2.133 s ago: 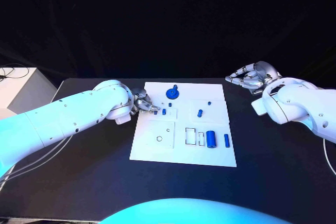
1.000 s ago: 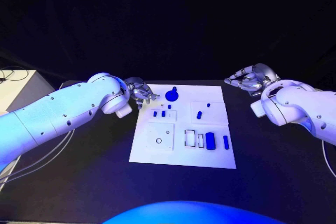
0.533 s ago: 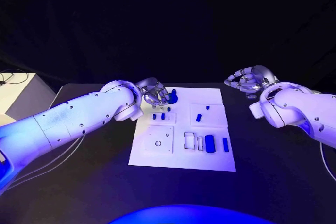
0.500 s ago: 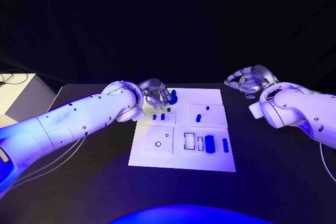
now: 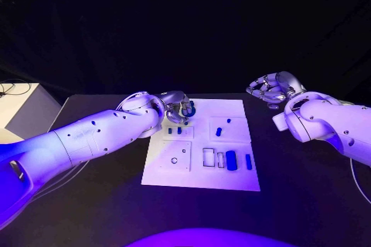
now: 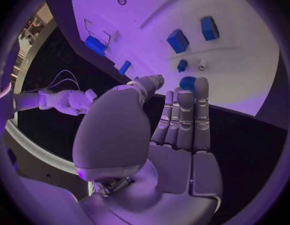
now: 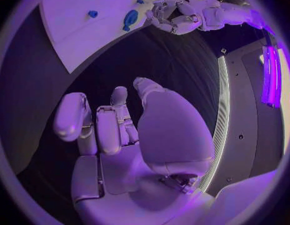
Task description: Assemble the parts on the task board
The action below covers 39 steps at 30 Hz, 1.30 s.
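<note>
The white task board lies mid-table. My left hand hovers over its far left corner, fingers partly curled and holding nothing, fingertips right at the round blue part, also seen as the round blue part. Two small blue parts stand side by side just nearer; in the left wrist view they are the blue parts. A blue peg and long blue parts sit further right. My right hand stays off the board's far right corner, fingers curled, nothing in it.
A white box stands off the table's left side. The board has a round hole and rectangular slots in its near half. In the right wrist view the board and my left hand lie across bare black table.
My left hand has travelled from beside the board's left edge onto its far corner, up to the round blue part. The right hand has hardly moved. The camera has shifted slightly.
</note>
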{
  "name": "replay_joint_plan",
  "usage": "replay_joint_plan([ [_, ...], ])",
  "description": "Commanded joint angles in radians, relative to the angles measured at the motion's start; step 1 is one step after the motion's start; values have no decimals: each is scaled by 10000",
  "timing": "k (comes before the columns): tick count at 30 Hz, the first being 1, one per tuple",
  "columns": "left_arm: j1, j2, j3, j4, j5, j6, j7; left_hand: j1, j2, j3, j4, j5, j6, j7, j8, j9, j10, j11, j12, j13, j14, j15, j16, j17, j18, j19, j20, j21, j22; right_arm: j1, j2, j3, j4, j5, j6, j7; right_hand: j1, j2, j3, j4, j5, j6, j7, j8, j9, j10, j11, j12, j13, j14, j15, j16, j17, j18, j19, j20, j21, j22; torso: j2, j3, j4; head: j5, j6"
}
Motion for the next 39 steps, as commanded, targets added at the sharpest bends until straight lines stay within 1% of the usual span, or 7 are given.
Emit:
replay_joint_plan([
  [1, 25, 108, -29, -75, -910, 340, -216, -4, -69, -113, 8, -50, -11, -21, -64, -64, -114, 6, -89, -75, -127, 50, 2, -171, 50, -6, 87, 74, 20, -5, 19, 2, 1, -5, -30, 196, 5, -131, 106, 6, 29, -34, 44, -57, 28, -287, -136, -283, -308, 178, -71, -3, -12, 82, 72, -14, -40, -19, 11, -8, -10, 3, 8],
  [6, 29, 252, -63, -141, -1366, 643, -624, -51, -61, -398, 91, -102, 22, 2, -115, -173, -167, 38, -154, -182, -57, 83, 151, -202, 53, 11, 122, 113, 56, -4, 14, 3, 23, -8, 18, 167, -21, -160, 176, 6, 27, -40, 46, -64, 56, -296, -135, -430, -455, 182, -71, -19, -7, 83, 86, -16, -70, -34, 23, -13, -5, -18, -5],
  [10, 30, 312, -70, -157, -1452, 736, -784, -50, -48, -451, 112, -100, 32, 4, -123, -193, -151, 41, -150, -197, 23, 87, 235, -120, 54, 24, 127, 128, 68, -4, 13, 3, 39, -8, 38, 150, -40, -168, 209, 9, 30, -45, 48, -69, 69, -296, -132, -494, -522, 187, -73, -18, 7, 75, 108, -16, -39, -11, 8, -4, 5, -9, -24],
  [11, 30, 322, -70, -160, -1461, 751, -804, -44, -36, -480, 124, -98, 47, 5, -123, -205, -136, 41, -145, -206, 42, 88, 263, -120, 50, 50, 129, 155, 99, -4, 12, 3, 42, -8, 38, 149, -40, -168, 209, 9, 30, -45, 48, -69, 69, -296, -132, -494, -522, 187, -73, -18, 7, 75, 108, -16, -39, -11, 9, -12, 10, -22, -39],
  [17, 32, 413, -74, -219, -1501, 875, -929, 87, 52, -502, 133, -73, 182, -1, -95, -250, -61, 47, -128, -251, 129, 91, 401, -81, 33, 149, 134, 270, 230, -3, 12, 3, 61, -9, 37, 138, -53, -174, 233, 8, 31, -35, 46, -63, 83, -297, -133, -543, -573, 188, -73, -25, 7, 72, 121, -18, -32, -4, 8, -10, 2, -17, -59],
  [24, 31, 499, -74, -394, -1487, 1001, -1017, 418, 195, -285, 70, -71, 349, 22, -116, -380, 144, 15, -98, -350, 402, 59, 786, 170, -45, 490, 109, 698, 723, -2, 11, 4, 77, -9, 38, 130, -63, -181, 256, 8, 33, -31, 45, -60, 94, -300, -135, -589, -621, 191, -74, -25, 16, 71, 131, -19, -30, 0, 4, -13, 1, -47, -77],
  [39, 18, 688, -77, -636, -1335, 871, -917, 571, 283, -14, 25, -93, 584, 43, -111, -498, 405, -27, -79, -449, 620, 21, 1135, 377, -115, 739, 71, 1110, 1183, 1, 6, 5, 128, -180, -28, 118, -91, -202, 301, 7, 38, -36, 44, -61, 117, -303, -134, -691, -726, 189, -76, -45, 5, 75, 137, -21, -62, -17, 3, -17, 6, -115, -142],
])
